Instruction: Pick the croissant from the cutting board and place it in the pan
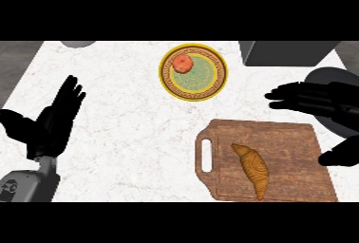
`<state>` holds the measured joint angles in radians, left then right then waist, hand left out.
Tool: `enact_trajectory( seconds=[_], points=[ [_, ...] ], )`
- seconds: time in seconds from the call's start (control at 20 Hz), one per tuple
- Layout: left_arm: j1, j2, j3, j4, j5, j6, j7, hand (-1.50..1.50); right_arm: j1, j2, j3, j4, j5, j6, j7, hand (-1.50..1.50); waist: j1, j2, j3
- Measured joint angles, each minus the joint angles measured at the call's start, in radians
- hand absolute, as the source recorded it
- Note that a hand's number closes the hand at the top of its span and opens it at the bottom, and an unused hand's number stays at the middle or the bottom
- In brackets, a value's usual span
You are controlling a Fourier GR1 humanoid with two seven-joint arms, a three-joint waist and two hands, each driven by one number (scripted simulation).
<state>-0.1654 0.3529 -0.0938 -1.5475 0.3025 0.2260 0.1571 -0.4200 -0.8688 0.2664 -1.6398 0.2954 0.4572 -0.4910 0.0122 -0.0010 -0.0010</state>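
Observation:
A golden-brown croissant [253, 170] lies lengthwise on the wooden cutting board [294, 142] at the lower right of the counter. My right hand [316, 100] hovers above the board's far edge, fingers straight and pointing left, holding nothing; it is apart from the croissant. A dark pan [335, 76] shows partly behind that hand at the right edge, mostly hidden by it. My left hand [56, 121] rests open at the left, fingers up.
A yellow-rimmed plate [217, 61] with a tomato [184, 63] on it stands at the back centre. A dark grey box [284, 53] sits at the back right, and a grey round object [77, 43] shows at the top left edge.

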Motion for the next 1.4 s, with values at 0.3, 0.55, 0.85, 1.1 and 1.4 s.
enact_trajectory(
  seconds=[0.3, 0.55, 0.85, 1.1, 1.4],
  points=[
    [-0.009, -0.005, 0.005, -0.027, -0.008, 0.007, 0.033, 0.00, -0.056, 0.033, 0.139, -0.088, 0.178, 0.058, 0.151, -1.50, 0.000, 0.000, 0.000],
    [-0.006, -0.009, 0.010, -0.024, -0.010, -0.001, 0.031, 0.00, -0.094, 0.028, 0.274, -0.089, 0.310, 0.175, 0.233, -1.50, 0.003, 0.001, 0.000],
    [-0.004, -0.017, 0.034, -0.017, -0.020, -0.018, 0.025, 0.00, -0.062, 0.054, 0.331, -0.184, 0.413, 0.280, 0.301, -1.50, -0.009, 0.000, 0.000],
    [0.004, -0.037, 0.031, -0.020, -0.040, -0.013, 0.026, 0.00, -0.012, 0.034, 0.380, -0.270, 0.557, 0.254, 0.326, -1.50, -0.014, -0.001, 0.001],
    [0.019, -0.041, 0.052, -0.041, -0.051, -0.032, 0.035, 0.00, 0.043, 0.082, 0.388, -0.350, 0.677, 0.268, 0.375, -1.50, -0.013, -0.001, 0.001]
  ],
)
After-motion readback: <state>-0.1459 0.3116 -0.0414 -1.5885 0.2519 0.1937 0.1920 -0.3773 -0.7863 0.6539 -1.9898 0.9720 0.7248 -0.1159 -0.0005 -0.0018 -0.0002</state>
